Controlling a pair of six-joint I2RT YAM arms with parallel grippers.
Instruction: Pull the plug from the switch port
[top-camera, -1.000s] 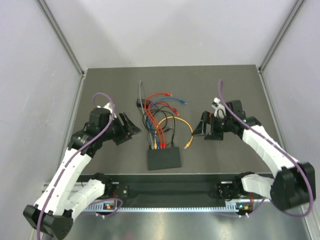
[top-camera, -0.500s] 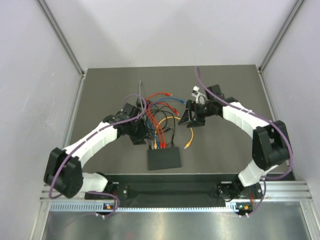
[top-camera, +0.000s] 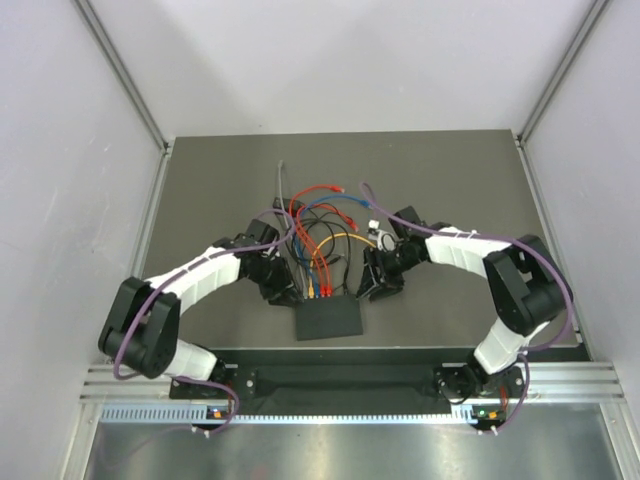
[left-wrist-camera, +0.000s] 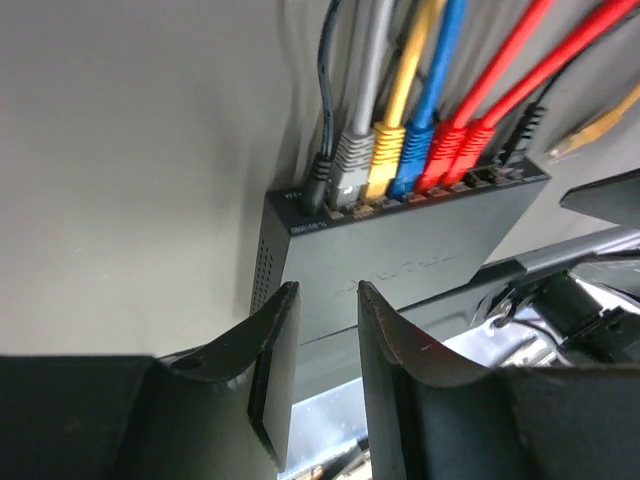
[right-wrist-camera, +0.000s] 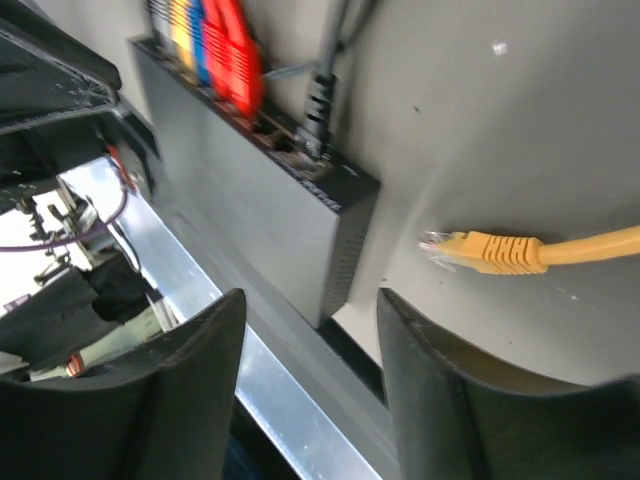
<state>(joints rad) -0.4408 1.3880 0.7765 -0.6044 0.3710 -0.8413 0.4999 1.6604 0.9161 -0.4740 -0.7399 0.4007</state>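
On the table (top-camera: 450, 180), near centre, lies the switch (top-camera: 328, 317), plugs (left-wrist-camera: 400, 165) along its far edge. The left gripper (left-wrist-camera: 327, 295) and right gripper (right-wrist-camera: 310, 300) flank it, fingers apart and empty; pin the switch, then pull one plug straight out.

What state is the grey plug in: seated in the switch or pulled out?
Seated: the grey plug sits in the switch, beside a yellow plug.

Lab test cell, white panel walls (top-camera: 340, 70), aluminium rail (top-camera: 330, 411), grey tabletop (top-camera: 460, 170)
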